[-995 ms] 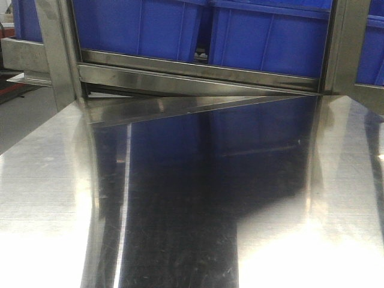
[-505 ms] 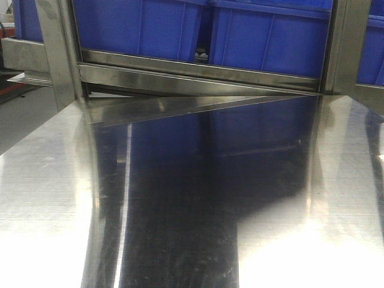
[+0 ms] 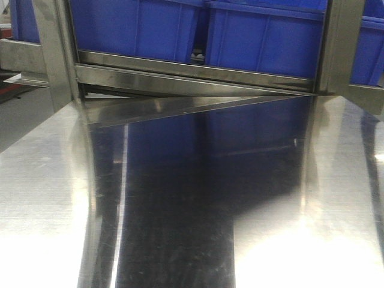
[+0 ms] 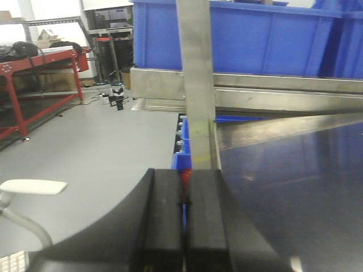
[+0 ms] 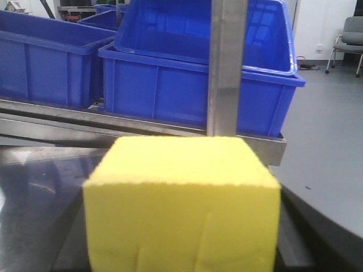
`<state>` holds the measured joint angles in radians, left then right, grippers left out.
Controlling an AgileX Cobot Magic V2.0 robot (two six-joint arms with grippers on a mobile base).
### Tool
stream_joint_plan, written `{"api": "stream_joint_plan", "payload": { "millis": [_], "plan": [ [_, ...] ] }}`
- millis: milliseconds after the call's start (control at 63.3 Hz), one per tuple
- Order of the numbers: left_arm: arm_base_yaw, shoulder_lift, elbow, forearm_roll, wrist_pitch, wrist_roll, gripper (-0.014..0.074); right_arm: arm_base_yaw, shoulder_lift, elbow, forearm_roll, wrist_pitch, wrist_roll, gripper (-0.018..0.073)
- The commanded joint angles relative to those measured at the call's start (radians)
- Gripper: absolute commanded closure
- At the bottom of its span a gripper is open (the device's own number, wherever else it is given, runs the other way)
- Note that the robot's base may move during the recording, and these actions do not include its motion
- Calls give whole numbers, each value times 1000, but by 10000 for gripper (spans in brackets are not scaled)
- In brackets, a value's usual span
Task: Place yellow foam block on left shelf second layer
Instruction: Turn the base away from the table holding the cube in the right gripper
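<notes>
Evidently the carrying step is in hand, with the placing not yet done; the yellow foam block (image 5: 181, 204) fills the lower middle of the right wrist view, close to the lens and in front of an upright steel post (image 5: 227, 62) and a row of blue bins (image 5: 170, 85) on the shelf rail (image 5: 113, 122); it lies on no shelf. The right pincer's own fingers do not show around it, so I cannot tell whether they pinch it; its place square before that camera suggests, as a judgement, that they do. The left pincer (image 4: 185, 187) has its two black fingers pressed together with nothing between them; it hangs near the left edge of the steel surface (image 4: 295, 181), facing another post (image 4: 195, 85), with grey floor (image 4: 102, 147) and a red-framed bench (image 4: 39, 62) beyond. The front view shows only the bare shiny steel and the bins behind the rail; neither arm nor block appears there.

The next move, I judge, calls for taking the block leftward toward the left shelf, finding its second layer, which these views do not make plain, and lining the block up with a gap clear of posts and bins; only then should it be set down and let go; soft foam may spring a little on release.
</notes>
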<state>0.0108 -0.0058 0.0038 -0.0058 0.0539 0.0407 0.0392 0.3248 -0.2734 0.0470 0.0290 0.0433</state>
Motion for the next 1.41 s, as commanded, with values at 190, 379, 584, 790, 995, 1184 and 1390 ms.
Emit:
{"api": "stream_joint_plan", "payload": {
  "millis": [190, 379, 584, 790, 995, 1184, 1390],
  "plan": [
    [-4, -17, 24, -5, -83, -4, 472, -4, 3, -28, -4, -86, -9, 77],
    [-4, -17, 24, -5, -83, -4, 472, -4, 3, -28, -4, -86, -9, 77],
    [-4, -17, 24, -5, -83, -4, 472, -4, 3, -28, -4, -86, -9, 77],
    [-4, -17, 24, -5, -83, -4, 472, -4, 3, -28, -4, -86, -9, 77],
    [-4, -17, 24, -5, -83, -4, 472, -4, 3, -28, -4, -86, -9, 77],
    [-4, -17, 24, -5, -83, -4, 472, -4, 3, -28, -4, -86, -9, 77],
    [-4, -17, 24, -5, -83, -4, 472, -4, 3, -28, -4, -86, -9, 77]
  ]
}}
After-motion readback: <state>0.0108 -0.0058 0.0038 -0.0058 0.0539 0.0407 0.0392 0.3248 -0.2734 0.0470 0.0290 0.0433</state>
